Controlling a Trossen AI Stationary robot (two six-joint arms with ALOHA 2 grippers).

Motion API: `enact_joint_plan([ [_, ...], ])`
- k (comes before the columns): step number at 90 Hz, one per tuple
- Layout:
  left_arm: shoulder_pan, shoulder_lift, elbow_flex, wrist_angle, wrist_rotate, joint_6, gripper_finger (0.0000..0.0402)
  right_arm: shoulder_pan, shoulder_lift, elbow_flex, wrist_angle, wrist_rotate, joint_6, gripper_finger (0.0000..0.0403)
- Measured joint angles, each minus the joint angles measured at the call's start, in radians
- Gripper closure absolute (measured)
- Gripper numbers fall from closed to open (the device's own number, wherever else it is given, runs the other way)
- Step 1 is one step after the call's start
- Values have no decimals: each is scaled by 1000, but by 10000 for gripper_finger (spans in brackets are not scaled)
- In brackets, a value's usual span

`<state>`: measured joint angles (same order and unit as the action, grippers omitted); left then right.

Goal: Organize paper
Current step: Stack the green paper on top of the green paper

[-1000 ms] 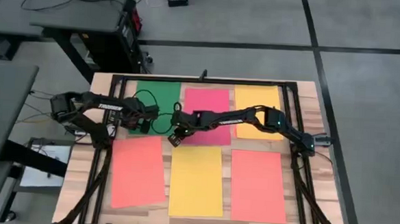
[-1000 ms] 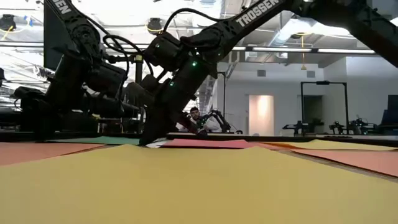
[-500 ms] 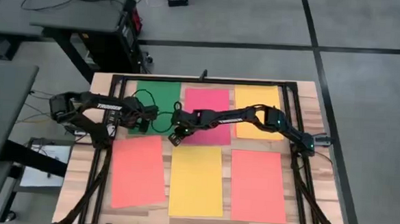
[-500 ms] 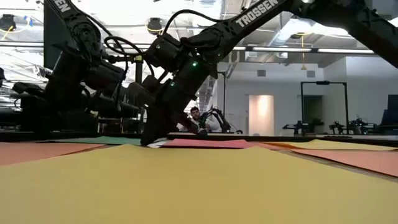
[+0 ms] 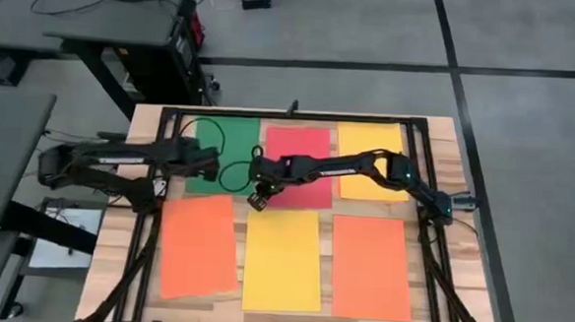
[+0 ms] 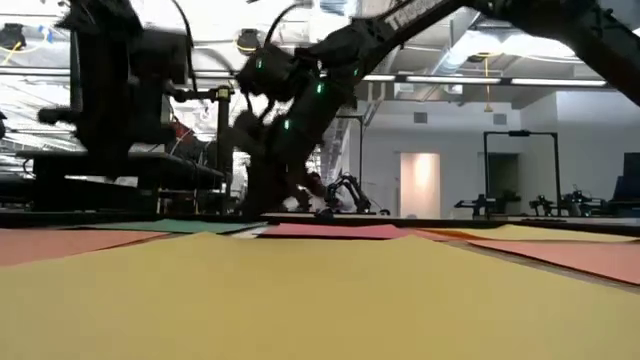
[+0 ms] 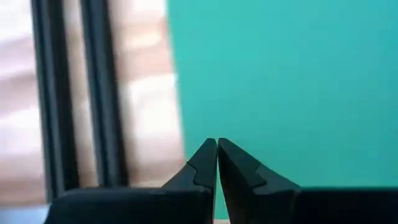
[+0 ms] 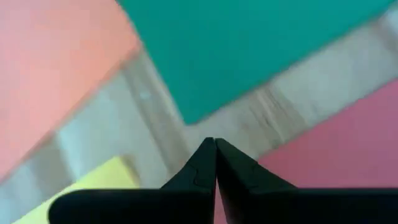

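Observation:
Six paper sheets lie flat on the wooden table. Green point(image 5: 231, 143), pink-red point(image 5: 302, 167) and yellow point(image 5: 369, 160) form the far row. Orange point(image 5: 199, 245), yellow point(image 5: 282, 259) and orange point(image 5: 371, 267) form the near row. My left gripper point(image 5: 208, 164) is shut over the green sheet's left part point(image 7: 280, 74). My right gripper point(image 5: 259, 197) is shut at the pink-red sheet's near left corner point(image 8: 323, 143), its tips point(image 8: 215, 144) over bare wood beside the green sheet's corner point(image 8: 193, 112). My right gripper points down at the gap between the green and pink-red sheets. I cannot tell whether its shut tips touch the table or the pink-red corner. My left gripper shows no contact with the green sheet.
A black frame point(image 5: 290, 116) runs along the table's far edge and down both sides. A black cable point(image 5: 233, 175) of my arm hangs above the green sheet's near right part. Narrow strips of bare wood separate the sheets.
My left arm has drawn back fast toward the table's left edge and stretched out flat, its gripper staying over the green sheet. My right gripper has shifted slightly by the pink-red sheet's corner. The sheets have kept their places.

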<state>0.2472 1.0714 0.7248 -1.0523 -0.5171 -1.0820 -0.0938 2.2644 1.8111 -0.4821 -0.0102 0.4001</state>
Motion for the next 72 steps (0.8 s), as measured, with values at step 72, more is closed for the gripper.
enact_joint_plan([
  [72,-476,341,30,287,-34,98,402,59,-491,-507,302,279,-8,403],
])
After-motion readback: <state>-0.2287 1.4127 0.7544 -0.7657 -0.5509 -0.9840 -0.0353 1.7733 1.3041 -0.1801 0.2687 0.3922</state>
